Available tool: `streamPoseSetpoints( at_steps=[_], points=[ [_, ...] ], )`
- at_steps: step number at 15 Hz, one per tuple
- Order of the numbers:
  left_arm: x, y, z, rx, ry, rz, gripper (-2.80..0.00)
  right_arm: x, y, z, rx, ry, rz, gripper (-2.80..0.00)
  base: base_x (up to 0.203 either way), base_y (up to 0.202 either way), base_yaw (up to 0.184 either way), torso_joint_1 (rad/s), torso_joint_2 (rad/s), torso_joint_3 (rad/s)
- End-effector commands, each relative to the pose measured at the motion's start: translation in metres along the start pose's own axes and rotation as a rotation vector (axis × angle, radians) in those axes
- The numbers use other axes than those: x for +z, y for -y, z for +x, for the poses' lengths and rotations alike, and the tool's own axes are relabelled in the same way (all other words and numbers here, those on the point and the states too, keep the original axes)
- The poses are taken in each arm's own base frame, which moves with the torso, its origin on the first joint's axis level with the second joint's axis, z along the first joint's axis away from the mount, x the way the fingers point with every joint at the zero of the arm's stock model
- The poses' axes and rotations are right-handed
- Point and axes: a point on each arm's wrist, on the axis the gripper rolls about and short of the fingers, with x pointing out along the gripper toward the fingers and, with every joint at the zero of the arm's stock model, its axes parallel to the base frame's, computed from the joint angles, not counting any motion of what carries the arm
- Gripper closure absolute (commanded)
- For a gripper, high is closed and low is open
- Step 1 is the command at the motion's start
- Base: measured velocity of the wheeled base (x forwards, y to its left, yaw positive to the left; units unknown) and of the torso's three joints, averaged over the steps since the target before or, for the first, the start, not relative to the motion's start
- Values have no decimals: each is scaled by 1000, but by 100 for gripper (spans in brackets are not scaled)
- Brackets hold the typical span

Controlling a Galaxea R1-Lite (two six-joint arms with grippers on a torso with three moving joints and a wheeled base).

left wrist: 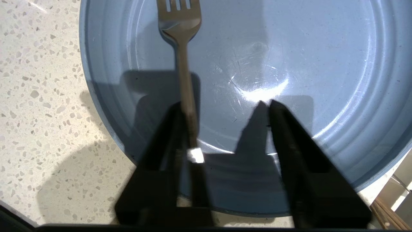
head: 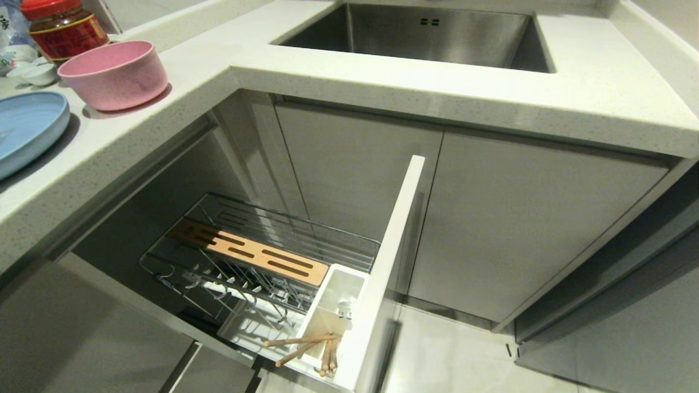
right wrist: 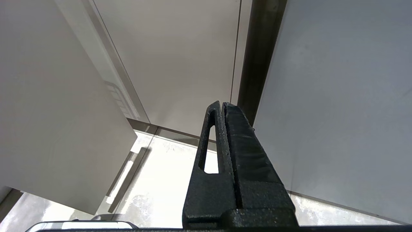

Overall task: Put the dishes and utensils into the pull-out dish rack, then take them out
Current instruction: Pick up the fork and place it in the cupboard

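Looking across a pale speckled worktop (head: 382, 87) wrapping round a steel sink (head: 426, 38), with the pull-out dish rack (head: 256, 256) drawn out below it. Finding wooden chopsticks (head: 306, 346) already leaning in its white utensil bin (head: 341, 295), and no plate or bowl among the prongs. Spotting the light-blue plate (head: 27, 128) and the pink bowl (head: 114, 73) sitting side by side on the worktop's left wing.

Hanging the left gripper (left wrist: 225, 103) straight over that plate, jaws standing partly apart and straddling the handle of the fork (left wrist: 185, 80) lying inside it. Running the handle close along one finger (left wrist: 173, 129), with the other well clear, so not yet pinching anything. Parking the right gripper (right wrist: 222, 104) low by the cabinet fronts, jaws pressed together on nothing.

Judging the fork as light, stiff and slick: thin metal on a glossy plate, likely skidding or twisting under an off-centre squeeze. Favouring a hold across the narrow handle around its middle, well back from the tines, and expecting the finger pads to be scraping the plate in getting under it. Treating the plate as harder to grasp, needing a pinch at its rim.
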Motion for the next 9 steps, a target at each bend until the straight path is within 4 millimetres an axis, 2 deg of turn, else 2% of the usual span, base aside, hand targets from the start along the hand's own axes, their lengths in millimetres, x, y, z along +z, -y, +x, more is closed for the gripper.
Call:
streamPoseSetpoints(
  at_steps=[1,7,9],
  points=[
    [-1,0,0,-3,-5,0,0,-7,0,1,0,-24,0,0,0,0,0,0,0,0],
    [-1,3,-1,-12,-2,6,0,-7,0,1,0,-25,0,0,0,0,0,0,0,0],
    [-1,7,-12,-8,31,10,0,-7,0,1,0,-24,0,0,0,0,0,0,0,0]
  ],
)
